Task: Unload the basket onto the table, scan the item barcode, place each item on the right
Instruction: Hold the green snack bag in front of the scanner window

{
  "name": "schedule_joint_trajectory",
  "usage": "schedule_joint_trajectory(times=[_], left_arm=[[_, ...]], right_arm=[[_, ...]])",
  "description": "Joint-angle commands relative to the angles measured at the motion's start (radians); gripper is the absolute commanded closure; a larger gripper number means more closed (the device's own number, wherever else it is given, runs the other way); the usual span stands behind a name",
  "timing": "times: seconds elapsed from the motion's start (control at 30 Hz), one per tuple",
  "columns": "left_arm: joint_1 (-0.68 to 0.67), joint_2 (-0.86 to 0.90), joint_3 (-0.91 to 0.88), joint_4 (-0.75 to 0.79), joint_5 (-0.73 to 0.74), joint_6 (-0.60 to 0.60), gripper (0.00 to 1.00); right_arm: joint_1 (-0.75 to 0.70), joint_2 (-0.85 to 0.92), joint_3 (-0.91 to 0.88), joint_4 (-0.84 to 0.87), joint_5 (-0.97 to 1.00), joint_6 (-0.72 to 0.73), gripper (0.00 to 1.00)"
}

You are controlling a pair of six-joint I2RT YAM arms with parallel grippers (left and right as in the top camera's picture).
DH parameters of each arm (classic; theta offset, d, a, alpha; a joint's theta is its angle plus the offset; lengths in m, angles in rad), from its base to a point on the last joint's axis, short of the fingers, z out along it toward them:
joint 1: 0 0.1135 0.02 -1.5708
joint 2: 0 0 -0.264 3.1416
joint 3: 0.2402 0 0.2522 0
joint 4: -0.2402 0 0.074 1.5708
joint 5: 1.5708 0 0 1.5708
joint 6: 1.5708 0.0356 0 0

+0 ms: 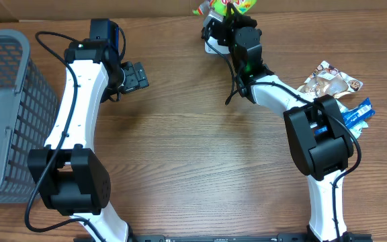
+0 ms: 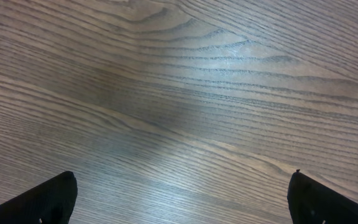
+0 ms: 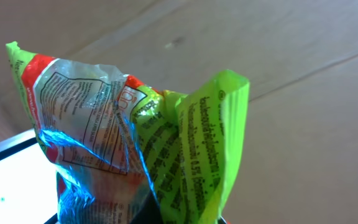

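Note:
The item is a crinkled snack packet (image 1: 224, 7), lime green and red with printed text, held up at the far edge of the table. My right gripper (image 1: 230, 19) is shut on its lower end. In the right wrist view the packet (image 3: 166, 143) fills much of the frame and hides the fingers of the right gripper (image 3: 166, 214); no barcode shows on the faces I see. A white device (image 1: 211, 46) sits just left of and below the packet, and shows as a bright white panel (image 3: 11, 180). My left gripper (image 1: 137, 75) hovers open over bare wood, fingertips (image 2: 55, 196) wide apart with nothing between them.
A grey mesh basket (image 1: 5, 101) stands at the left edge. More packets lie at the right: a brown and white one (image 1: 328, 81) and a blue one (image 1: 356, 114) by the right arm's elbow. A cardboard wall runs along the back.

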Motion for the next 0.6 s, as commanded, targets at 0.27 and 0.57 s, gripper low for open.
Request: schedule_joint_trajectory(times=[0.27, 0.57], left_arm=[[0.002, 0.008, 0.016, 0.002, -0.010, -0.014, 0.00], [0.002, 0.008, 0.016, 0.001, -0.009, -0.014, 0.00]], right_arm=[[0.004, -0.016, 0.029, 0.042, -0.054, -0.066, 0.96], [0.104, -0.053, 0.029, -0.100, -0.042, 0.007, 0.96]])
